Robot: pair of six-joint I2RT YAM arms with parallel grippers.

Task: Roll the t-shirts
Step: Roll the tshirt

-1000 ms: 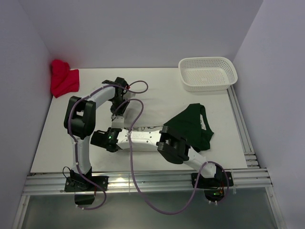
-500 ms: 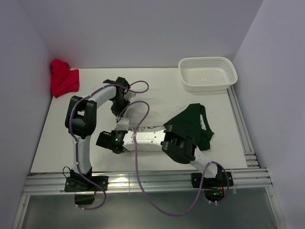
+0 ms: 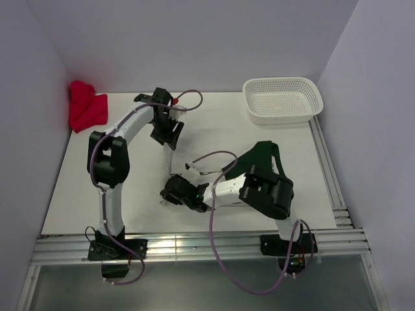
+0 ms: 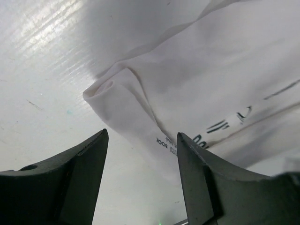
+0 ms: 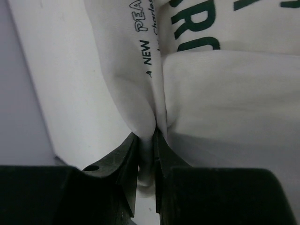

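Note:
The white t-shirt (image 4: 201, 79) with dark lettering lies crumpled on the white table, a folded corner pointing left in the left wrist view. My left gripper (image 4: 140, 140) hovers open just over that corner, nothing between its fingers (image 4: 82, 178). From above, the left gripper (image 3: 167, 137) sits behind the table's middle. My right gripper (image 5: 147, 140) is shut on a pinched fold of the white t-shirt (image 5: 225, 93), low at the table's middle front (image 3: 170, 193). The dark green t-shirt (image 3: 264, 159) lies bunched at the right, partly hidden by the right arm.
A bright red cloth bundle (image 3: 86, 107) lies at the far left corner. A white perforated basket (image 3: 283, 99) stands at the far right. Metal rails run along the table's right and near edges. Purple cables loop over both arms.
My left gripper opened, let go of the white t-shirt and drew back toward the far side. My right gripper closed on a fold of it.

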